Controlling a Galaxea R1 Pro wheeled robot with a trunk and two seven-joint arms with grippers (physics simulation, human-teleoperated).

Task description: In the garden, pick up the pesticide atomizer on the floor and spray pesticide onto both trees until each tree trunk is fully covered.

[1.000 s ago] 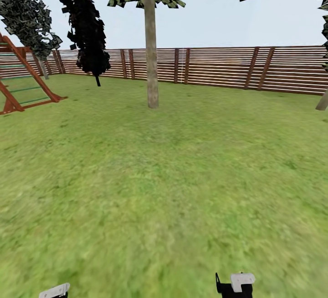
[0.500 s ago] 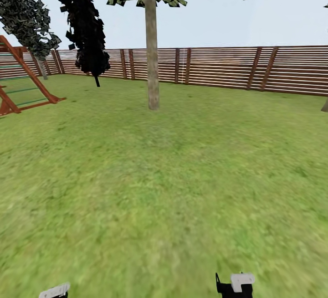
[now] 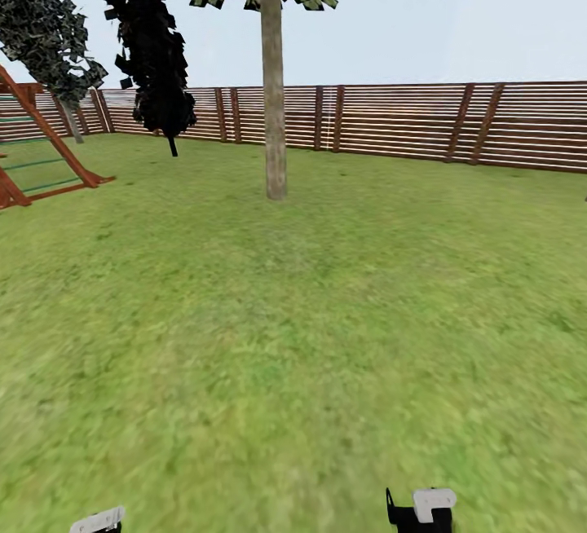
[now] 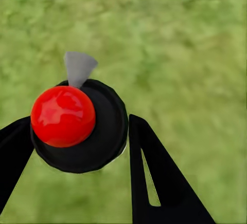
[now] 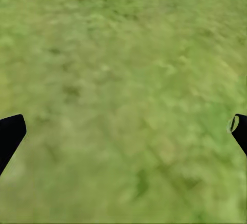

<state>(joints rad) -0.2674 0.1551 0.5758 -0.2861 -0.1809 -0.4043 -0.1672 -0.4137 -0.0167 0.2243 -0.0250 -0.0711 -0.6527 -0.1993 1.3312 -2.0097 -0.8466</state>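
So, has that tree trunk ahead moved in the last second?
No. The tree trunk stands between the same fence posts as before; the whole view shifted, so the camera moved.

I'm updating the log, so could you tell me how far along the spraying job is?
Done: the pesticide atomizer, red-topped, sits between the left tool fingers. In hand: the robot faces a tree trunk across the lawn, some way off. Left: spraying this trunk and the second tree's. The right tool is open over grass.
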